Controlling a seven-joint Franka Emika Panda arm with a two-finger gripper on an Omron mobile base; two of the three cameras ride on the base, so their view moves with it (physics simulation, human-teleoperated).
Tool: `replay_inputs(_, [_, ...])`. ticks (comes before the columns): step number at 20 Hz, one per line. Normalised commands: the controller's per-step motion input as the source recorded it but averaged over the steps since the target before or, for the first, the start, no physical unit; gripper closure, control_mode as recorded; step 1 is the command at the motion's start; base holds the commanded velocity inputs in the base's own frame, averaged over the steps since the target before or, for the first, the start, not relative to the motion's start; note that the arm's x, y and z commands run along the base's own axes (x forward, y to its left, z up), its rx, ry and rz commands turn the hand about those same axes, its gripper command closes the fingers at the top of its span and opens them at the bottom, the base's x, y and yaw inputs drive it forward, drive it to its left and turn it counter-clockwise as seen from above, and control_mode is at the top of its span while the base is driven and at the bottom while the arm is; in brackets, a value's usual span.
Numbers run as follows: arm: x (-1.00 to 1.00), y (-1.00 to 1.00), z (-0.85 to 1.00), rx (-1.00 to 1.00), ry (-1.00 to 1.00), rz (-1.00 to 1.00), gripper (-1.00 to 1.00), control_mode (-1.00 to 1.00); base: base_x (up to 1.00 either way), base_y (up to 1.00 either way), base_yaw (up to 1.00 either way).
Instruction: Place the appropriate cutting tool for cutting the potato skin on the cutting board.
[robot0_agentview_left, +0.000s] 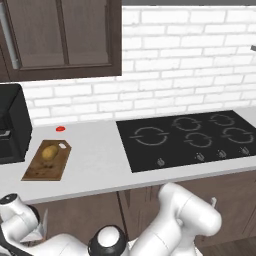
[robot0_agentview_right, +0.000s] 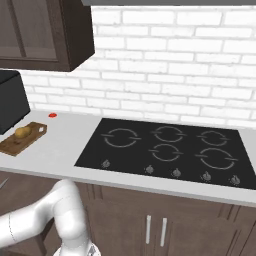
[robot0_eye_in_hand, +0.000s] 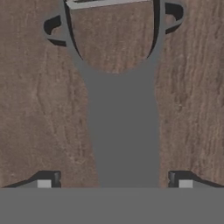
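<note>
The dark grey peeler (robot0_eye_in_hand: 120, 131) lies flat on a brown wood-grain surface (robot0_eye_in_hand: 39, 109) right under my hand. Its looped head with a pale blade points to the top of the hand view. My gripper (robot0_eye_in_hand: 113, 181) is open, and the short handle runs between the two fingertips (robot0_eye_in_hand: 43, 183), which stand apart from it on both sides. The brown cutting board (robot0_agentview_left: 40, 170) lies on the counter at the left, with the small yellowish potato (robot0_agentview_left: 49, 152) on its far half. From the right side, the board (robot0_agentview_right: 12, 144) and potato (robot0_agentview_right: 21, 132) sit at the far left.
A black cooktop (robot0_agentview_left: 190, 137) fills the counter's right part. A black appliance (robot0_agentview_left: 12, 127) stands left of the board, and a small red object (robot0_agentview_left: 60, 129) lies behind it. Dark cabinets (robot0_agentview_left: 60, 35) hang above. My arm bends low, below the counter's front edge.
</note>
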Motion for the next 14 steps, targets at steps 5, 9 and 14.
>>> replay_inputs(5, [-0.55, 0.00, -1.00, -0.05, 0.08, 0.00, 1.00, -1.00, 0.00, 0.00, 0.00])
replay_inputs(9, [-0.56, -0.06, -0.88, -0.07, 0.02, 0.00, 1.00, -1.00, 0.00, 0.00, 0.00])
replay_inputs(14, [-0.42, -0.15, -0.45, -0.03, 0.00, 0.00, 1.00, -1.00, 0.00, 0.00, 0.00])
